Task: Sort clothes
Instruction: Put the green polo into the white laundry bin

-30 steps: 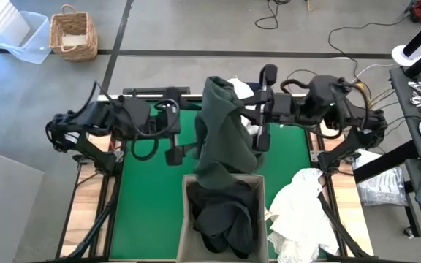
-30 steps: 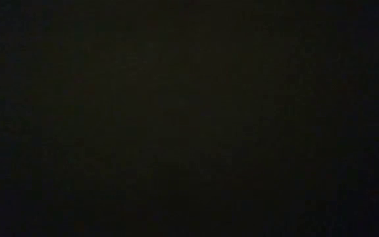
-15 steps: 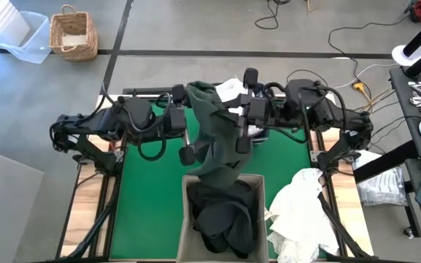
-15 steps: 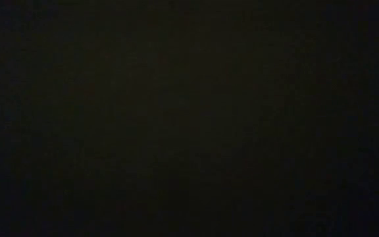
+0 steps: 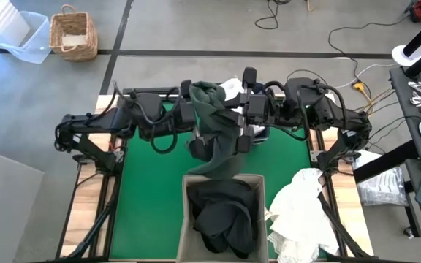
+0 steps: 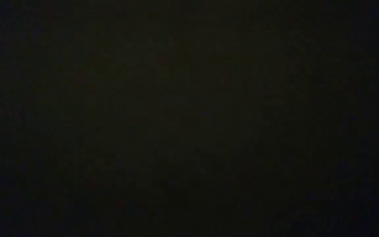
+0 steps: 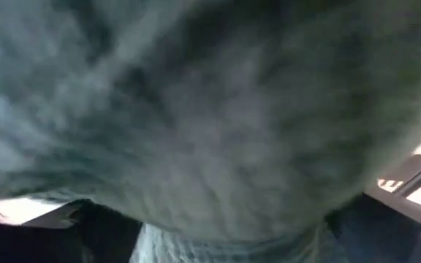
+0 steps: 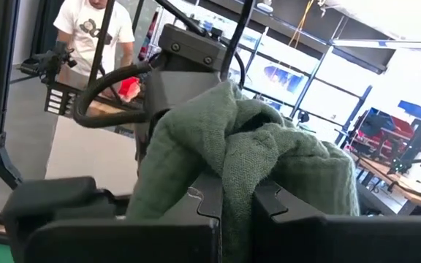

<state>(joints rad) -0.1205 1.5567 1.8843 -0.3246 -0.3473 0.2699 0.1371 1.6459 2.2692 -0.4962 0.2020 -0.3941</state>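
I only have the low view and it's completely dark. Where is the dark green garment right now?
Observer: The dark green garment hangs over the green table, just behind the beige fabric bin.
Operator: Which hand has it?
Observer: The right hand is shut on the dark green garment; the cloth bunches between its fingers in the right wrist view.
Operator: And the left hand?
Observer: The left hand is open, pressed up against the cloth; its wrist view shows almost nothing but green knit.
Operator: What's in the bin?
Observer: Black clothes fill it; a white garment lies to its right.
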